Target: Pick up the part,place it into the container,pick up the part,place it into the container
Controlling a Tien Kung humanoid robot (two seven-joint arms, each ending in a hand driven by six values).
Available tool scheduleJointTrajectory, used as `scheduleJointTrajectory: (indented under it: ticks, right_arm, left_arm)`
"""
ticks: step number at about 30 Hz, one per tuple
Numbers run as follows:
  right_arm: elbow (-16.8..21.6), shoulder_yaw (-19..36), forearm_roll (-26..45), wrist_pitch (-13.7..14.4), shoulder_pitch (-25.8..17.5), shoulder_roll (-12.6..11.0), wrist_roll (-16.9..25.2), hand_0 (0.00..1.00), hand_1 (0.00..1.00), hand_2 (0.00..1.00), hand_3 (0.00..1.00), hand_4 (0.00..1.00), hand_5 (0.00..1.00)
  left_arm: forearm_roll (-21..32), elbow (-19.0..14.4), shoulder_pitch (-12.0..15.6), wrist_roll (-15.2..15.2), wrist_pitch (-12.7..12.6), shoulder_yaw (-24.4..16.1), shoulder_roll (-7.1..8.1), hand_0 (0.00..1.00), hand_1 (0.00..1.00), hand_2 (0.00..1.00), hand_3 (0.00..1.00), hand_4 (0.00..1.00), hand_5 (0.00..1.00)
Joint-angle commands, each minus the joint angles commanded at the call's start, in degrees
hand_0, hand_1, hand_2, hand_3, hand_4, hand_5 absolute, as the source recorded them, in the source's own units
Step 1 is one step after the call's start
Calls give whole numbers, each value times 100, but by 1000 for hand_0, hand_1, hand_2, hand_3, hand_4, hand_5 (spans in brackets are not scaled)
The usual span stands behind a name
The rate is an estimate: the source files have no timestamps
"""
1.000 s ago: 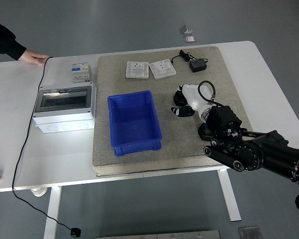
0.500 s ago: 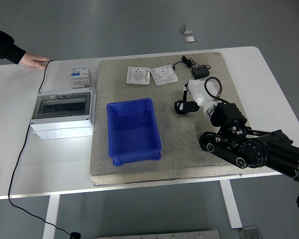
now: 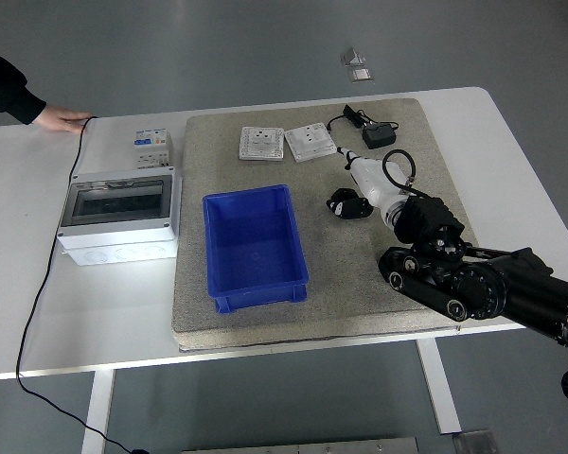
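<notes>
Right arm's white-and-black five-fingered hand (image 3: 363, 182) has shifted a bit to the left since half a second ago, white fingers now pointing toward the two white wall sockets; whether it is gripping anything cannot be told, the finger ends are too small and partly hidden. There is a small black shape just left of the palm, whether part of the hand itself or something touching or nearly touching it, hard to say which; earlier it sat closer to the fingers. The open blue rectangular plastic container (image 3: 254, 248) is unmoved, left of the hand, well apart from it, nothing visible inside. Two white square socket plates (image 3: 286, 144) lie side by side at the mat's far edge; a black power adapter with cable (image 3: 376, 135) is just beyond the hand. Off the mat on the white table (image 3: 114, 293): grey distribution box with clear lid (image 3: 120, 214), a small white circuit breaker (image 3: 151, 144) behind it, thin black cable (image 3: 40, 284) running to a person's hand (image 3: 62, 118) resting at the far left corner, as before. Left arm out of frame.
</notes>
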State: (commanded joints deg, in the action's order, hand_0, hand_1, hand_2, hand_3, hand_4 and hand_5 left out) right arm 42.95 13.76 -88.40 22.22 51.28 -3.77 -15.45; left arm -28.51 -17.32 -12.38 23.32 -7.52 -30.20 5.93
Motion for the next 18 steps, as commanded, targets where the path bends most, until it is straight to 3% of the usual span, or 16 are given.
scheduleJointTrajectory:
  ticks: [7, 8, 13, 14, 18]
  right_arm:
    - [-221, -403, 298, -127, 68, 89, -52, 783, 746, 815, 918, 789, 392]
    - [-293, -519, 390, -132, 84, 124, -40, 777, 731, 779, 855, 764, 375]
    - [-554, -1025, 744, -162, 121, 258, 0, 777, 731, 779, 855, 764, 375]
    - [-579, -1094, 805, -168, 120, 273, 13, 767, 704, 740, 800, 772, 394]
    - [-586, -1172, 929, -232, 115, 286, 58, 767, 704, 740, 800, 772, 394]
  left_arm:
    - [-43, 0, -13, 16, 4, -23, -1, 657, 672, 697, 619, 636, 656]
    - [-50, -1, -14, 18, 5, -26, -2, 657, 671, 697, 618, 635, 657]
    - [-57, -1, -19, 17, 7, -27, -4, 657, 671, 697, 618, 635, 657]
    - [-52, -1, -20, 13, 6, -23, -3, 657, 671, 696, 617, 634, 656]
    - [-51, 0, -23, 3, 4, -19, 1, 657, 671, 696, 617, 634, 656]
